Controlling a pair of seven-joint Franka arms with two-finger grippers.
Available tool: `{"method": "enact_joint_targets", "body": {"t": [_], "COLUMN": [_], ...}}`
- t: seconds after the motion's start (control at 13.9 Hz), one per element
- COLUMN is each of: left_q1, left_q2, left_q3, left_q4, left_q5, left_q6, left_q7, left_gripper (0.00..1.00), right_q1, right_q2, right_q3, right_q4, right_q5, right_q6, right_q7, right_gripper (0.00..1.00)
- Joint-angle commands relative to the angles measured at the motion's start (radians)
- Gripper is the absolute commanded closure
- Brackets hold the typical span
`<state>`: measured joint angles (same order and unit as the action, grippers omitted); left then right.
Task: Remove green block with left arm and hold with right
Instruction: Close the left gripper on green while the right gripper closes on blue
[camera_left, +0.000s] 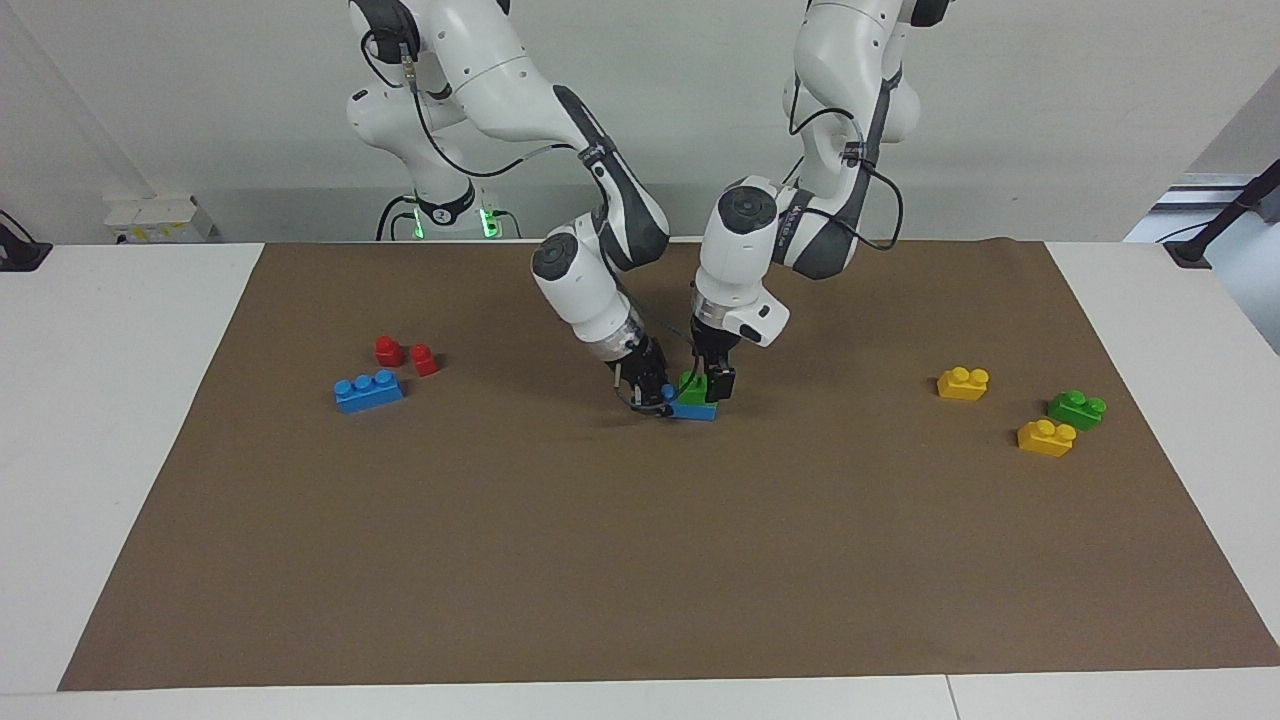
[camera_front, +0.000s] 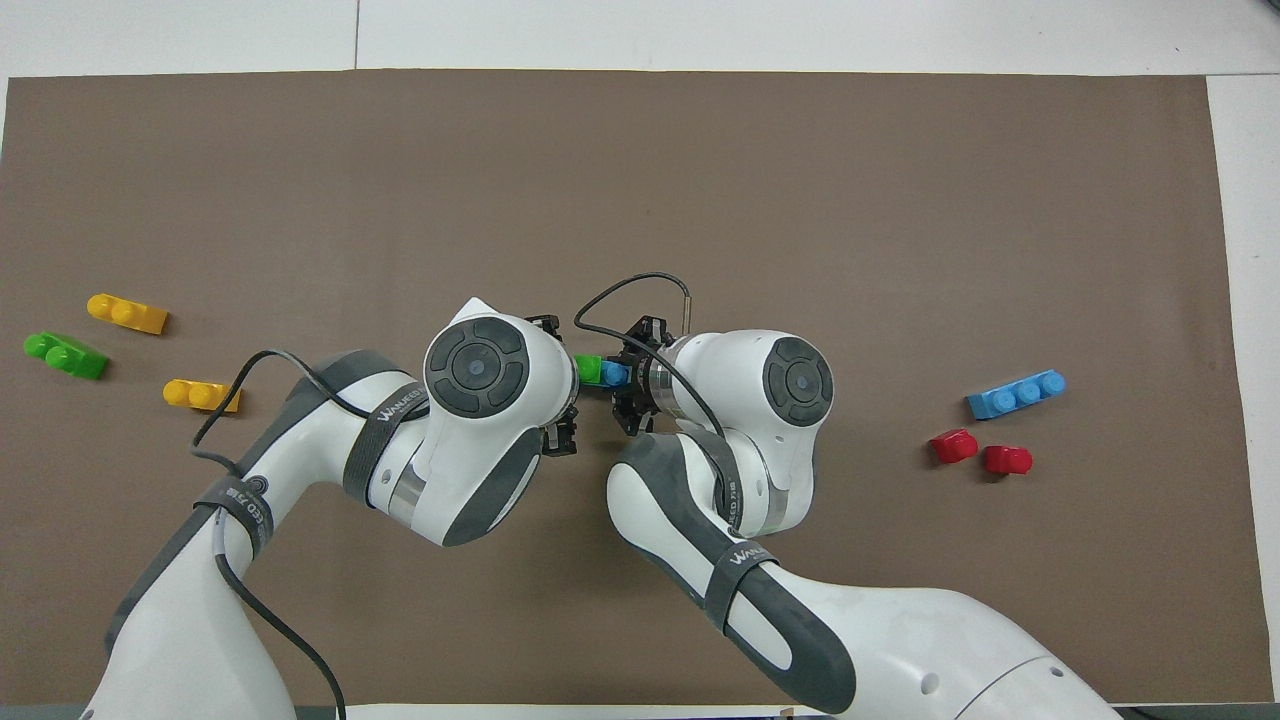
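A green block sits on a three-stud blue brick at the middle of the brown mat. My left gripper comes down from above and is wide open at the green block. My right gripper comes in at a slant and is shut on the blue brick's end toward the right arm. In the overhead view the green block and the blue brick show between the two wrists. There the left gripper is mostly hidden under its wrist, beside the right gripper. A second green block lies toward the left arm's end.
Two yellow bricks lie by the second green block. A blue three-stud brick and two small red blocks lie toward the right arm's end. The brown mat covers the table.
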<state>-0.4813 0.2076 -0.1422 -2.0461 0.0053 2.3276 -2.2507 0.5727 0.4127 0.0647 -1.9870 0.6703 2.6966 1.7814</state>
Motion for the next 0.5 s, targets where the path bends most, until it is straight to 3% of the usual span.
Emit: {"method": "enact_joint_targets", "body": {"t": [0.0,0.22,0.29,0.36,0.43], "left_q1": [-0.019,-0.02,-0.02,-0.02,-0.02], "left_q2": [0.007,0.009,0.009,0.009,0.009], "left_q3": [0.016,0.016,0.018,0.018,0.018], "left_q4": [0.01,0.012,0.012,0.012,0.012], "left_q5": [0.019,0.019,0.021,0.021,0.022], "left_q6": [0.009,0.012,0.016,0.019,0.019], "left_q7": [-0.026,-0.026,-0.026,-0.029,-0.032], "left_gripper": [0.0,0.0,0.13,0.45,0.93], "right_q1": [0.003,0.0,0.0,0.0,0.0], "right_q2": [0.014,0.014,0.014,0.014,0.014], "right_q3": [0.0,0.0,0.0,0.0,0.0], "right_q4": [0.013,0.008,0.008,0.008,0.008], "right_q5": [0.034,0.034,0.034,0.034,0.034], "right_q6": [0.023,0.022,0.022,0.023,0.023], "right_q7": [-0.017,-0.017,-0.017,-0.017,-0.017], "right_gripper": [1.0,1.0,1.0,1.0,1.0]}}
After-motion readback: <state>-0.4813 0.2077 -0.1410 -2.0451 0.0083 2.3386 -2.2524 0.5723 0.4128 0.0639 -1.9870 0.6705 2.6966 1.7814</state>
